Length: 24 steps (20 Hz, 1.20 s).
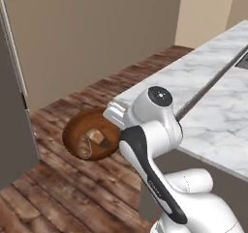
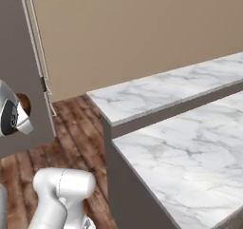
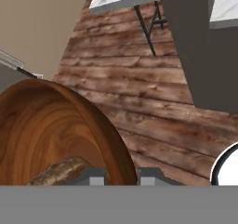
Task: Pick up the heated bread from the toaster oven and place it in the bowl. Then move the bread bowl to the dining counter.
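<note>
my gripper is pinching the bowl rim, bread inside, at the left middle. i think i'm carrying it now. next it must go up onto the dining counter on the right.

We're in a home kitchen: white marble-topped dining counter on taupe island sides, wood plank floor, plain beige walls.

Even flat light, soft blur, no glare.

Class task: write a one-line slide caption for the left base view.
The arm carries the wooden bowl, bread inside, above the plank floor beside the marble dining counter.
</note>
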Available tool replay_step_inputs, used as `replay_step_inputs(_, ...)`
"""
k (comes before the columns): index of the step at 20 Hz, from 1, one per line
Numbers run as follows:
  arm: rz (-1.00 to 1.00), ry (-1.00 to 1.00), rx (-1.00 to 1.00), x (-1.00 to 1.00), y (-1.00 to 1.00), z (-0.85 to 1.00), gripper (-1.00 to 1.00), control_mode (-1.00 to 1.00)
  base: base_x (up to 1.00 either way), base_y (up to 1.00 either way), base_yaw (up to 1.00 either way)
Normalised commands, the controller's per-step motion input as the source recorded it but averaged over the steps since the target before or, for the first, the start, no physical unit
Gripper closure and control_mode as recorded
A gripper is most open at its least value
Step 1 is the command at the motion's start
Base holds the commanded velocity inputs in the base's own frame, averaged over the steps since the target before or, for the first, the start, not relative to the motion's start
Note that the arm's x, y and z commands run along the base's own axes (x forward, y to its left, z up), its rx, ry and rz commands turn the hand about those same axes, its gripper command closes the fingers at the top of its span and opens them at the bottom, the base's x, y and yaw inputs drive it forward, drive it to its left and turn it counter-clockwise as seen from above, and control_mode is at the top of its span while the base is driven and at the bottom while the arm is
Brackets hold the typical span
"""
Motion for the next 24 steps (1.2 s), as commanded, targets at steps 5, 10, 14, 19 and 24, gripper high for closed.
replay_step_inputs(5,-0.34,-0.01,0.03,0.05,0.07,0.0,1.0,-1.0,0.11,0.19,-0.51)
replay_step_inputs(10,-0.69,0.0,0.04,0.48,0.02,0.23,1.0,-1.0,0.0,0.0,0.0)
replay_step_inputs(14,-0.44,0.07,0.16,0.73,-0.19,0.28,1.0,-1.0,0.0,0.0,0.0)
replay_step_inputs(19,-0.28,0.21,0.24,0.75,-0.52,0.33,1.0,-1.0,0.0,0.0,0.0)
replay_step_inputs(24,-0.05,0.23,0.26,0.77,-0.93,0.18,1.0,-1.0,0.0,0.0,0.0)
